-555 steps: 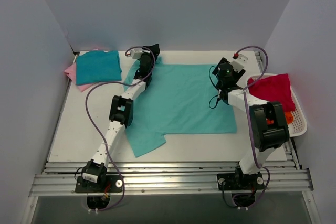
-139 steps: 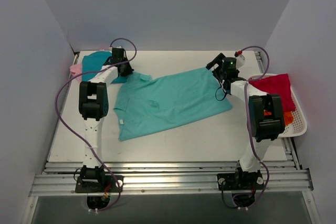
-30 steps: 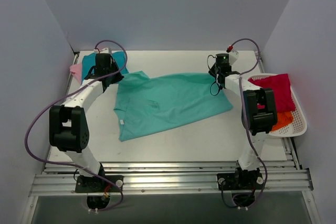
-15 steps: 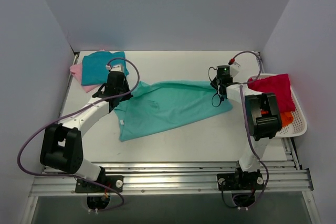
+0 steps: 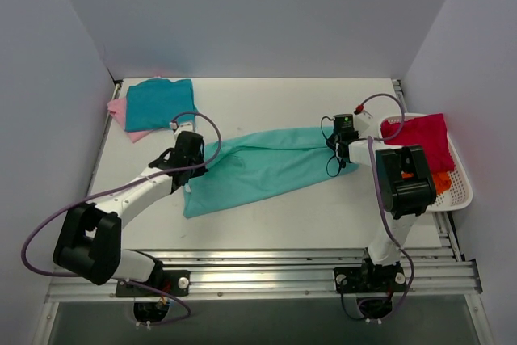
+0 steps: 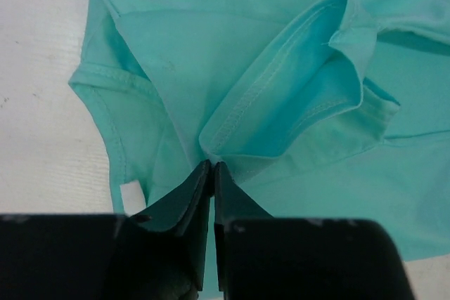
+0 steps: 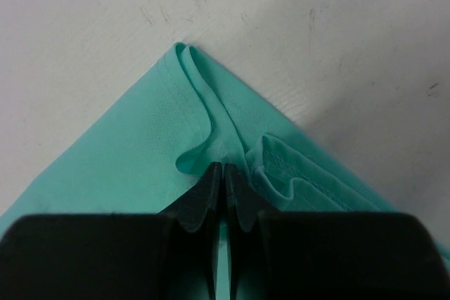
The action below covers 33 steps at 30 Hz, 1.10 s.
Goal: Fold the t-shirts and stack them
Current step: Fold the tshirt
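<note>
Left gripper (image 6: 212, 168), right gripper (image 7: 223, 168) clamped on mint t-shirt (image 5: 266, 169) edges; mid lengthwise fold; next: lay edge down evenly

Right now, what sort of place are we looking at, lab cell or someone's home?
Probably a lab test cell, not a home: plain panel walls box in a white table, with aluminium rails along its near edge.

Teal tee (image 5: 159, 103) hides most of pink tee (image 5: 118, 109); crimson tee (image 5: 420, 136) hides most of orange tee (image 5: 443, 177).
</note>
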### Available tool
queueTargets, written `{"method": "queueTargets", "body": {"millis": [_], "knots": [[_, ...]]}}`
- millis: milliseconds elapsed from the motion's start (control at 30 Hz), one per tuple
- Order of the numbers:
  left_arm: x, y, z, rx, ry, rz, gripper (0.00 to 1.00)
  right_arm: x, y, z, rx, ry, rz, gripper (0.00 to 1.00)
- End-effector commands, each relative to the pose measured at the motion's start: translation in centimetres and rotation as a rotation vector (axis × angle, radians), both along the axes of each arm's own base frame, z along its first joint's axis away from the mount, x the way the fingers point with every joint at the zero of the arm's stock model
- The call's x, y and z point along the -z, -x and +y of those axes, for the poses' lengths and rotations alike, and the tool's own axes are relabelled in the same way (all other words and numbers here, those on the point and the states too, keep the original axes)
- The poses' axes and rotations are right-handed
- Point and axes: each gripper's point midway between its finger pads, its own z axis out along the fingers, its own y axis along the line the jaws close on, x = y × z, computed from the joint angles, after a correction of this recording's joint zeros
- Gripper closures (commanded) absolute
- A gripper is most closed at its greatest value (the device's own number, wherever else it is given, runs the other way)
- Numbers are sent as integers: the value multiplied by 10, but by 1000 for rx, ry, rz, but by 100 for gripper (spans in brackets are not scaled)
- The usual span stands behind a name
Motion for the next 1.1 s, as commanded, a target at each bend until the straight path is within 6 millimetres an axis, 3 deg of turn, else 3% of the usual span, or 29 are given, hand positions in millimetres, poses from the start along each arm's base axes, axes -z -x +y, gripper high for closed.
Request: {"method": "queueTargets", "body": {"millis": [0, 133, 233, 267, 300, 333, 400, 600, 633, 733, 1067], "knots": [[8, 17, -2, -34, -20, 22, 83, -23, -6, -14, 66, 24, -67, 100], [17, 40, -20, -15, -5, 47, 47, -29, -8, -22, 98, 48, -72, 100], [12, 52, -30, -21, 4, 15, 50, -32, -11, -29, 119, 55, -77, 100], [11, 53, -31, -30, 12, 11, 46, -34, -16, -30, 123, 54, -82, 100], [12, 56, -29, -35, 8, 14, 34, -34, -16, -31, 126, 57, -77, 100], [12, 57, -28, -49, 2, 10, 16, -35, -18, -34, 136, 62, -76, 100], [16, 59, -23, -80, -2, 5, 4, -35, -22, -38, 144, 68, -75, 100], [17, 61, -16, -161, 32, -52, 6, -31, -29, -51, 180, 68, -54, 100], [21, 63, -12, -172, 31, -55, 6, -30, -29, -53, 185, 67, -50, 67], [19, 60, -12, -188, 54, -88, 6, -31, -28, -59, 205, 66, -52, 0], [34, 46, -18, -209, 18, -72, 6, -56, -32, -59, 207, 65, -96, 0]]}}
